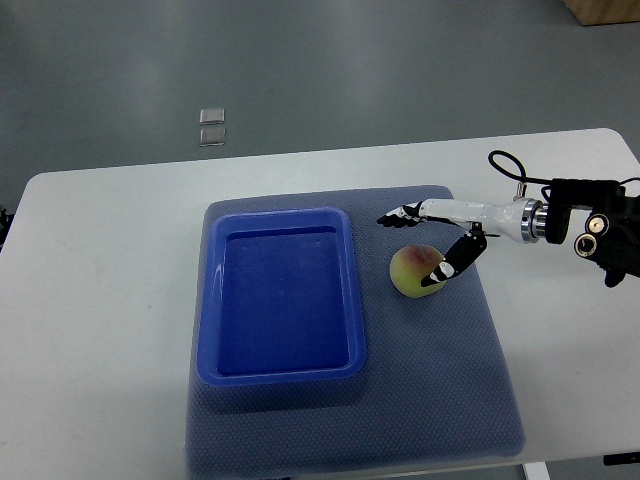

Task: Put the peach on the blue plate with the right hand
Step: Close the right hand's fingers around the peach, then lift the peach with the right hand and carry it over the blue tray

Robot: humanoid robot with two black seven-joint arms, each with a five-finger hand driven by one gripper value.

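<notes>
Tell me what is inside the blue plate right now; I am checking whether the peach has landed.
Nothing lies inside the blue plate; its whole floor shows bare. The peach sits on the mat to its right, at the right hand.

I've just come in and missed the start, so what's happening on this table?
A robot's right hand is reaching in from the right edge to a peach lying on a blue-grey mat. Its fingers are spread around the fruit, one lower finger touching the peach's right side, but the peach is not lifted. The blue plate, a rectangular tray just left of the peach, holds nothing yet. The left arm is not in view.
</notes>
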